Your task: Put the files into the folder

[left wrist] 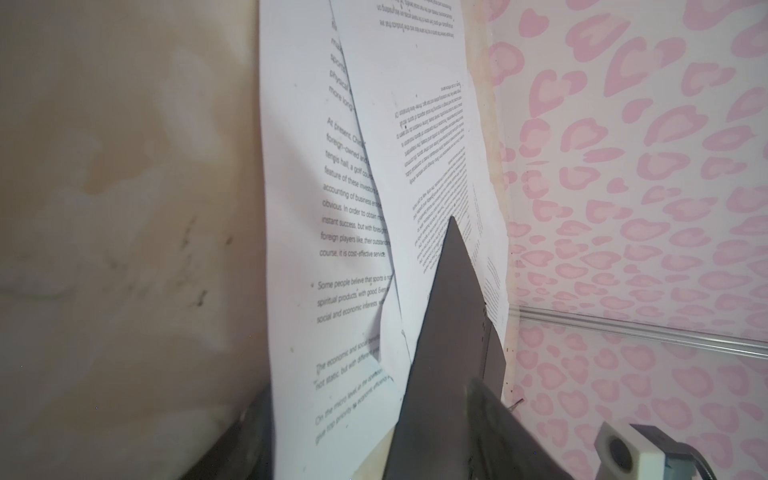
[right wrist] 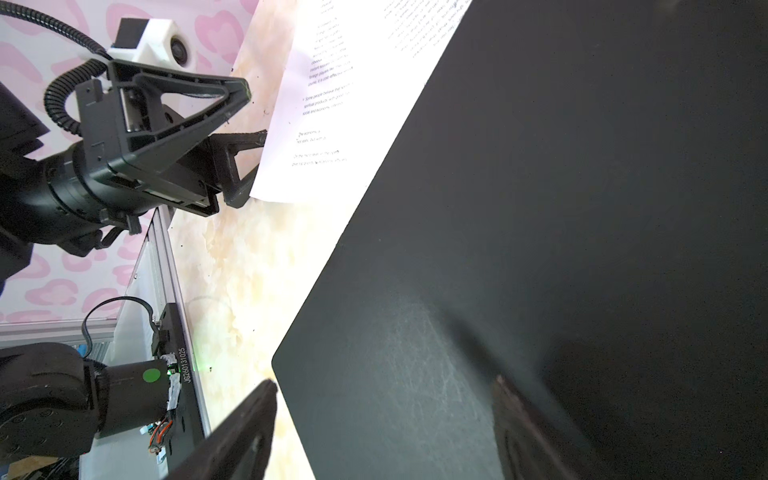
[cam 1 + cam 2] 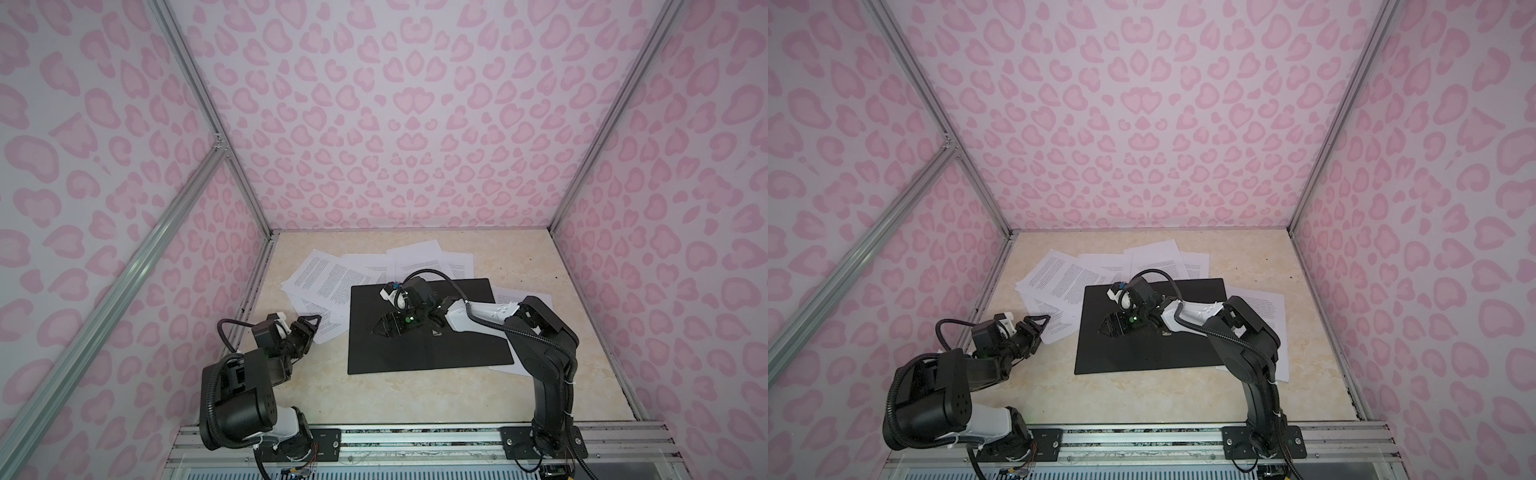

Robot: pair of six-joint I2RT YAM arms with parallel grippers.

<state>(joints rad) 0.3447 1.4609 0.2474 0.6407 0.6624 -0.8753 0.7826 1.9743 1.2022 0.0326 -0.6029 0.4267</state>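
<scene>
The black folder (image 3: pixel 457 349) (image 3: pixel 1142 353) (image 2: pixel 540 208) lies flat in the middle of the table. White printed files (image 3: pixel 328 282) (image 3: pixel 1059 278) (image 1: pixel 374 124) (image 2: pixel 345 83) are scattered behind it and to its left. More sheets (image 3: pixel 519 299) stick out from under its right side. My left gripper (image 3: pixel 312 321) (image 3: pixel 1042 320) (image 1: pixel 357 316) is open at the near corner of the leftmost sheet, and that corner lies between its spread fingers. My right gripper (image 3: pixel 380 330) (image 3: pixel 1104 328) (image 2: pixel 384 399) is open over the folder's left half, holding nothing.
Pink patterned walls (image 3: pixel 124 249) close the table in on three sides; the left wall is close to my left arm. An aluminium rail (image 3: pixel 415 440) runs along the front edge. Bare beige tabletop (image 3: pixel 316 395) lies in front of the folder.
</scene>
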